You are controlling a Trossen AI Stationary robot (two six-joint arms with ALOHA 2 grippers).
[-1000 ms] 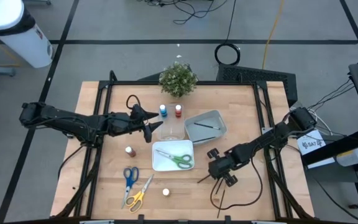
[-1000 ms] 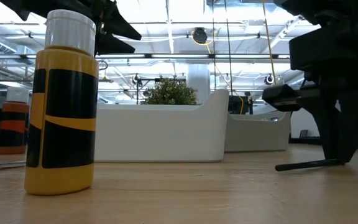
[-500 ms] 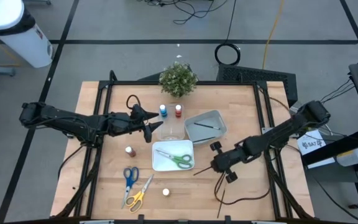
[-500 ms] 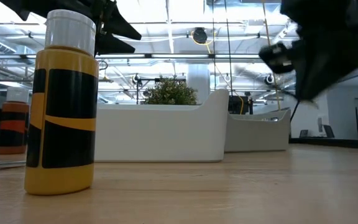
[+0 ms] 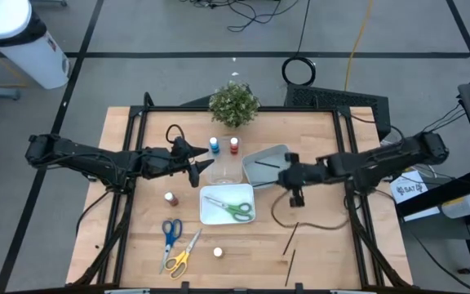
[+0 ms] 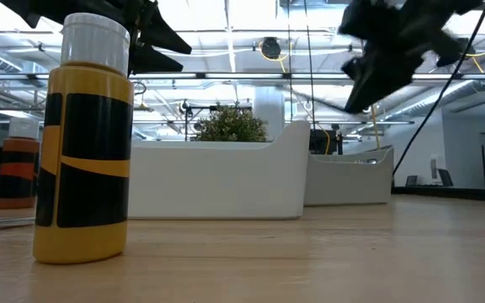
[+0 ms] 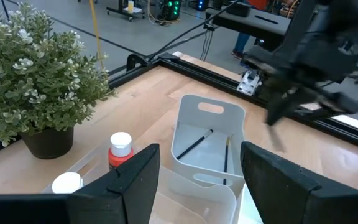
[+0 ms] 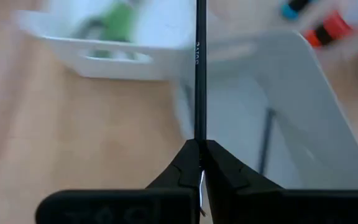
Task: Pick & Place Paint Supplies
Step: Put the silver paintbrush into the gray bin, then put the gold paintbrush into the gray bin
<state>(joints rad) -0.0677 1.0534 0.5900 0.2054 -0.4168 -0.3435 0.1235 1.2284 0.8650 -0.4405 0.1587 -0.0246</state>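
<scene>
My right gripper point(image 5: 285, 175) hangs over the near edge of the grey tray point(image 5: 277, 153), shut on a thin dark brush point(image 8: 200, 68). Two more brushes point(image 7: 194, 143) lie in that tray. My left gripper point(image 5: 202, 173) stands open and still above the clear tray point(image 5: 227, 170), holding nothing. Blue point(image 5: 214, 144) and red point(image 5: 234, 144) bottles stand in the far end of the clear tray. Green scissors point(image 5: 237, 210) lie in the white tray point(image 5: 215, 216). A brown bottle point(image 5: 170, 198), a white-capped bottle point(image 5: 217, 252), blue point(image 5: 170, 231) and yellow point(image 5: 182, 256) scissors and two loose brushes point(image 5: 292, 238) rest on the table. My right gripper pinches the brush's shaft point(image 8: 200, 132) between its two fingertips, close to one end. The brush sticks out sideways, at a steep angle to the fingers. The fingers come from the table's right, slanting down. The brush is lifted clear, over the grey tray.
A potted plant point(image 5: 234, 104) stands at the table's far edge. A dark cable point(image 5: 312, 222) loops on the table below my right arm. The near right part of the tabletop point(image 5: 325, 261) holds the loose brushes.
My right gripper has risen from the table's near right part with the brush and swung toward the far edge and the grey tray, turning as it went. The brush has been lifted clear of the table. My left arm has kept still.
</scene>
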